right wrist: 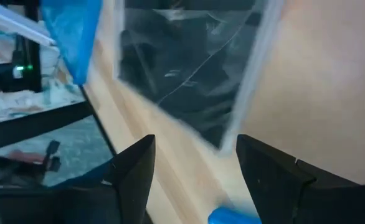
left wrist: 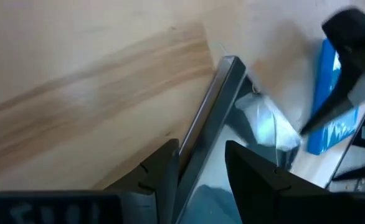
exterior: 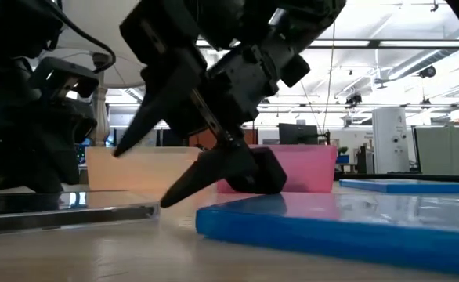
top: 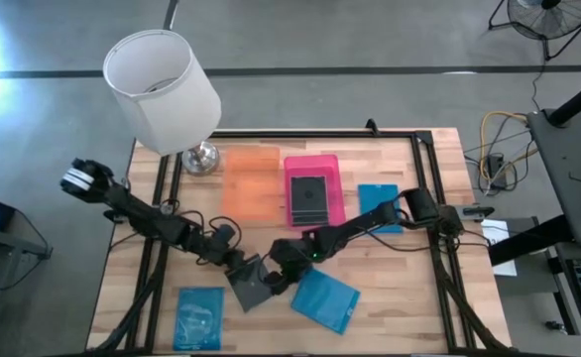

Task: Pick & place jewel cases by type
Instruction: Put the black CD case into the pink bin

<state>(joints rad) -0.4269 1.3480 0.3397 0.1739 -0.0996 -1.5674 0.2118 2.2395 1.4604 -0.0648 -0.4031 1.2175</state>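
- The left pincer [top: 239, 270] is part open around the dark jewel case's edge, on the tabletop [top: 400, 297].
- The right pincer [top: 279, 279] hangs half open, beside that case.

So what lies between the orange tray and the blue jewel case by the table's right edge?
The pink tray, with a dark jewel case lying in it; the high view shows it.
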